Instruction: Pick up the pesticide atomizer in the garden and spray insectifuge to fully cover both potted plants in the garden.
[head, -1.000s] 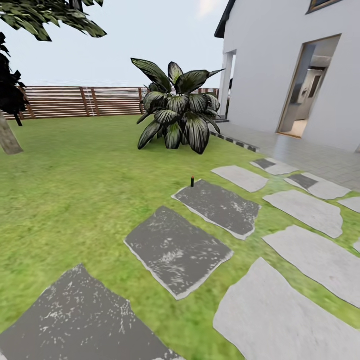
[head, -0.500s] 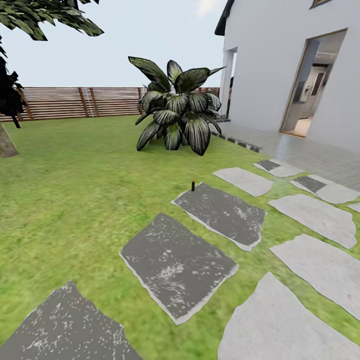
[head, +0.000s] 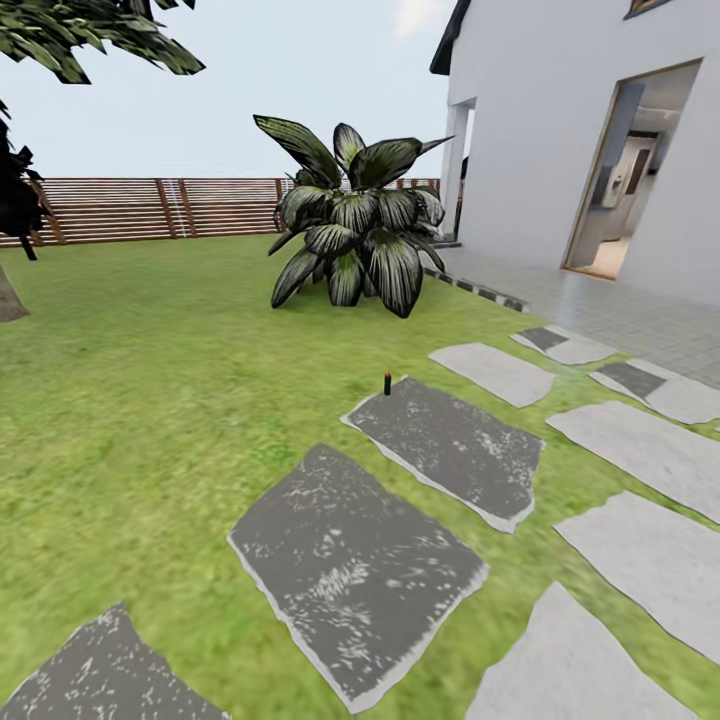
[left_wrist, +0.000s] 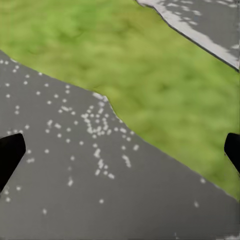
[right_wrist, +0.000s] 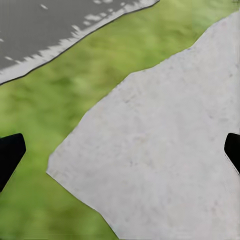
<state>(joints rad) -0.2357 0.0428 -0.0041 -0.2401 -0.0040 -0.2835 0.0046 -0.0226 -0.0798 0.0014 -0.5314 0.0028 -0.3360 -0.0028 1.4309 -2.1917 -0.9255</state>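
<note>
Lawn (head: 150, 400) and stepping stones (head: 350, 560) lie under both tools, left tool (left_wrist: 120, 150) and right tool (right_wrist: 120, 150) released and empty, tips spread wide; small potted plants not seen from here, though the sprayer is in view ahead at the far edge of a dark stepping stone, likely light, stiff plastic, best taken by its handle loop; big striped-leaf plant (head: 355, 225), fence (head: 150, 205) and house (head: 560, 130) stand far ahead
</note>
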